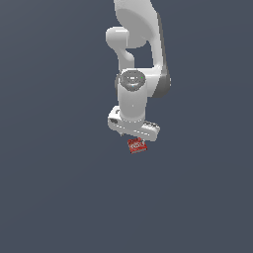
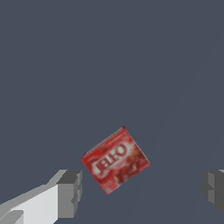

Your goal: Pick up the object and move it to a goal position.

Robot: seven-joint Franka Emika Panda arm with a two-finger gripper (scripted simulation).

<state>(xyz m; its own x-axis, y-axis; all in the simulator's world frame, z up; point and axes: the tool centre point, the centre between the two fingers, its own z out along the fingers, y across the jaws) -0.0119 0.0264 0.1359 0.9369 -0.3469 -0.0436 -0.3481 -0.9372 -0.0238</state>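
A small flat red box (image 1: 137, 146) with a white-and-dark label lies on the grey floor, just below my white gripper's body in the exterior view. In the wrist view the red box (image 2: 116, 159) lies tilted between my two fingers and a little beyond them. My gripper (image 2: 142, 190) is open and empty, with one finger pad (image 2: 70, 192) on one side of the box and the other pad (image 2: 213, 189) far off on the other side. In the exterior view the fingertips are hidden behind the gripper body (image 1: 133, 126).
The plain dark grey floor (image 1: 59, 188) surrounds the box on every side. The white arm (image 1: 136, 54) rises above the gripper toward the top of the exterior view. No other objects show.
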